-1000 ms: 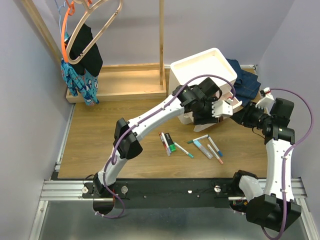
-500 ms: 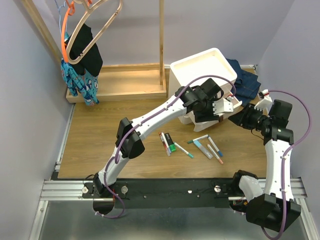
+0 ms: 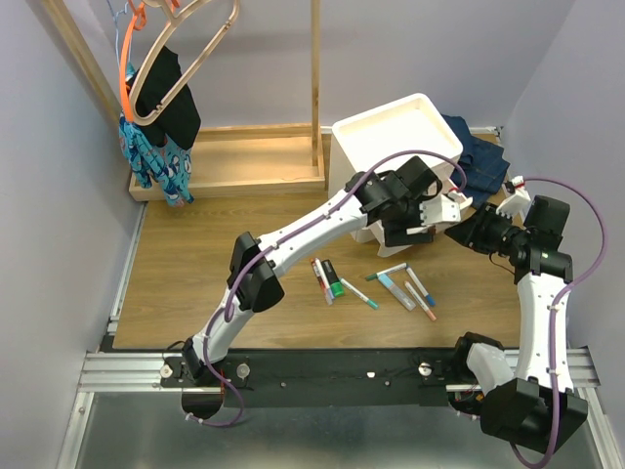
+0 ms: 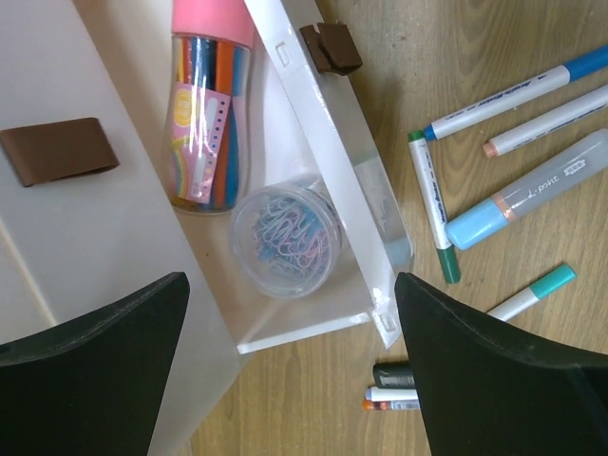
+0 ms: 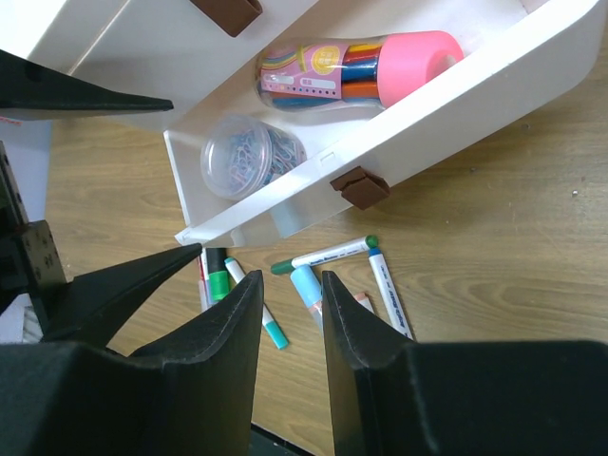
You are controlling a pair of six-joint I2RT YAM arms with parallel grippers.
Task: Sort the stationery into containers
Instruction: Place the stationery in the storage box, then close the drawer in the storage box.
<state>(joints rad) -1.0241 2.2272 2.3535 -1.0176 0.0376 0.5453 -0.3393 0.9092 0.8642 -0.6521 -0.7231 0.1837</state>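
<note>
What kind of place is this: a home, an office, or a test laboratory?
Probably a robot test booth, not a home. Plain walls enclose a wooden table, both arms are bolted to a metal rail at its edge, and a clothes rack and a drawer unit stand together like props.

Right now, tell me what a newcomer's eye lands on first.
The pulled-out white drawer stands out first. Inside it, a pink-capped bottle lies beside a clear round tub of paper clips. Next come the loose markers, scattered on the wooden table just in front of it.
</note>
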